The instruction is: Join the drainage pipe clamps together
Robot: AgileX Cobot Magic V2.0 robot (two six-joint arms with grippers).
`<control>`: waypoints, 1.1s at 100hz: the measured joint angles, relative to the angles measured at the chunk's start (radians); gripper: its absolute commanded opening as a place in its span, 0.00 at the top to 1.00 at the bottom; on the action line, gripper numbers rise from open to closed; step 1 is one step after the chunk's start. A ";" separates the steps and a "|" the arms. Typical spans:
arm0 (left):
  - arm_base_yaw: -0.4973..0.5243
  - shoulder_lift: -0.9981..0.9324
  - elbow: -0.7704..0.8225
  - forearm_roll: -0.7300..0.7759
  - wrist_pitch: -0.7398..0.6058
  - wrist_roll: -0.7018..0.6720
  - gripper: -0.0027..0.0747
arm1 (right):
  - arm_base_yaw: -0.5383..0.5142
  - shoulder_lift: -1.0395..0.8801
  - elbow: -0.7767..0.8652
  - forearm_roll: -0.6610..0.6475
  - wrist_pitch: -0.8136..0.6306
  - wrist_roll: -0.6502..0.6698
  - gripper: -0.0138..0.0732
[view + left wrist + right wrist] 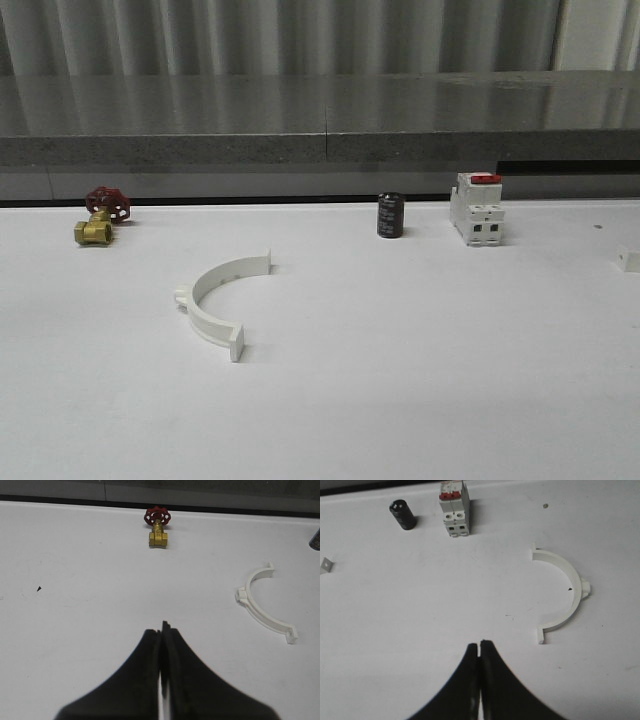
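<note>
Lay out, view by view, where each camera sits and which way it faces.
Front view: looks forward over the white table at one clamp half, brass valve, capacitor and breaker.
Left wrist view: on the left arm, above its shut left gripper, facing the valve and clamp half; it shares both with the front view.
Right wrist view: on the right arm, above its shut right gripper, facing another clamp half; breaker and capacitor shared with front.
</note>
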 measured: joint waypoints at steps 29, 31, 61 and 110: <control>0.000 0.000 0.000 0.000 0.000 0.000 0.99 | 0.000 0.219 -0.025 0.000 -0.037 0.000 0.50; 0.000 0.000 0.000 0.000 0.000 0.000 0.99 | 0.000 0.226 -0.025 0.000 -0.037 0.000 0.44; 0.000 0.000 0.000 0.000 0.000 0.000 0.99 | 0.000 0.260 -0.055 0.000 -0.030 0.000 0.19; 0.000 0.000 0.000 0.000 0.000 0.000 0.99 | -0.273 0.669 -0.338 0.004 0.061 -0.131 0.19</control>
